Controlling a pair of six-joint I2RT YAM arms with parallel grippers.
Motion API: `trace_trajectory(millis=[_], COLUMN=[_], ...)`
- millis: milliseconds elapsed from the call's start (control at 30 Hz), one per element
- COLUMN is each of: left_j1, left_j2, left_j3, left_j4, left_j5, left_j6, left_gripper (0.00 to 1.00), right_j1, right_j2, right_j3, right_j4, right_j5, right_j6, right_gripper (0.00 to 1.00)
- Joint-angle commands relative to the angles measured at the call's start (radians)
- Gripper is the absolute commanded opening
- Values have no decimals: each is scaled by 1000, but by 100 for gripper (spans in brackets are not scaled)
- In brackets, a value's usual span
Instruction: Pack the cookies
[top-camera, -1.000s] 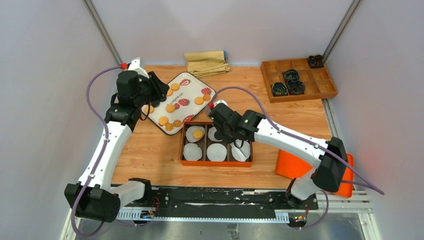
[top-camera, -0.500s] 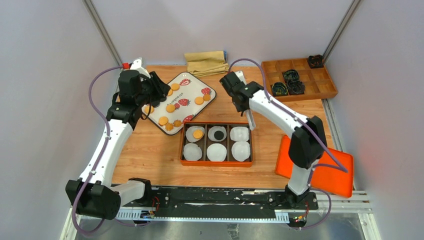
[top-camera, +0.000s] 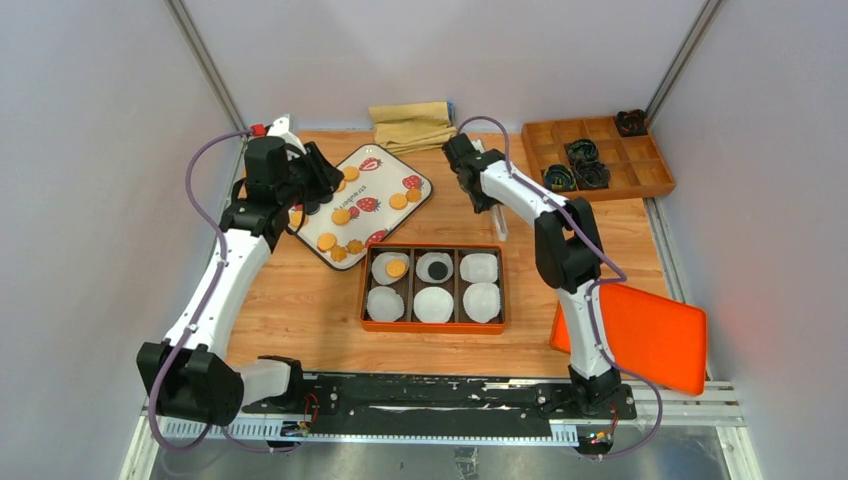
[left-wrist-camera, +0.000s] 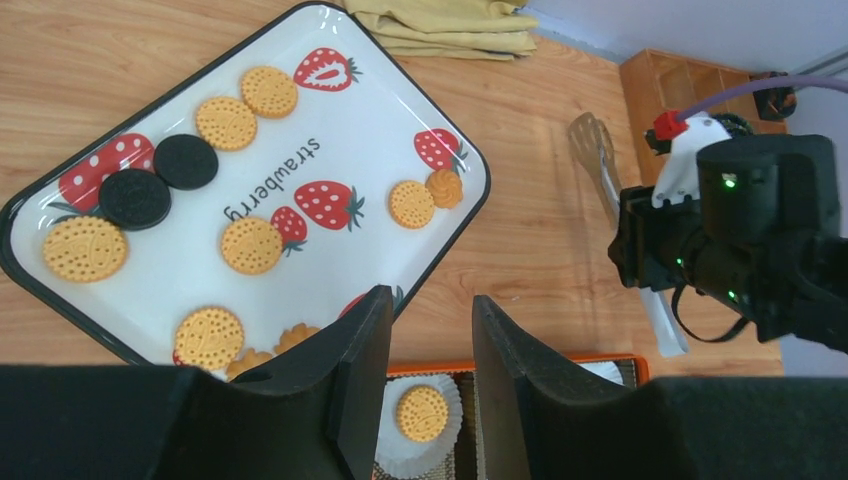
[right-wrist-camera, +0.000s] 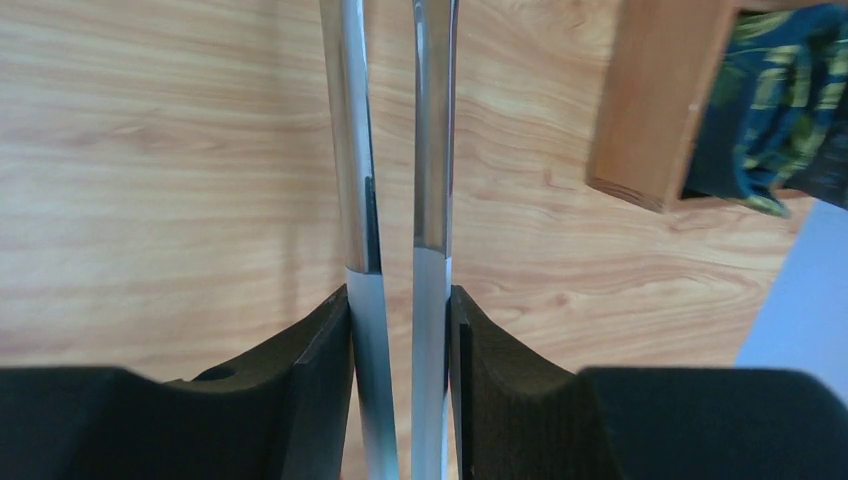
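R gripper (right-wrist-camera: 398, 296): fingers pinched on tongs (right-wrist-camera: 432, 120), the two metal blades squeezed to a narrow gap betw. the pads, tips over bare table (right-wrist-camera: 150, 150) near wooden organizer (right-wrist-camera: 650, 110). L gripper (left-wrist-camera: 430, 298): fingers parted, nothing betw. them, hovering above near edge of tray (left-wrist-camera: 380, 130). Most cookies (left-wrist-camera: 250, 245) lie on tray, orange plus two black. Box (top-camera: 432, 328): one orange cookie in back-left cup, one black in back-middle cup.

I see a folded tan cloth (top-camera: 413, 124) at twelve o'clock. A wooden divided box (top-camera: 630, 177) sits at two, holding dark coiled bundles (top-camera: 580, 165). The strawberry-print tray (top-camera: 383, 178) lies at eleven, metal tongs (right-wrist-camera: 355, 150) near one, and an orange lid (top-camera: 650, 335) at four.
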Motion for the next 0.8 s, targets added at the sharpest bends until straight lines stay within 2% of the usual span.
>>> trace_trajectory(millis=[0, 167, 233, 300, 367, 400, 500, 767], left_j1=[-6, -6, -6, -6, -6, -6, -6, -10], left_j2=[30, 55, 57, 62, 69, 73, 83, 87], left_j3=[18, 27, 28, 28, 29, 30, 32, 34], left_j4=[35, 34, 34, 35, 36, 35, 36, 39], left_j5=[13, 18, 16, 16, 19, 22, 32, 39], left_j6=[7, 7, 9, 12, 12, 13, 11, 12], left_gripper=[41, 39, 40, 40, 40, 40, 39, 39], right_j1=[-94, -175, -196, -215, -229, -236, -249, -248], right_j2=[73, 101, 100, 101, 101, 101, 96, 94], right_j3=[40, 47, 29, 10, -10, -19, -62, -114], right_j4=[30, 76, 95, 108, 126, 132, 165, 212], right_j5=[-126, -386, -459, -513, -596, -608, -658, -597], right_j6=[-8, 46, 55, 67, 75, 79, 103, 136], right_gripper=[40, 42, 50, 64, 71, 77, 84, 85])
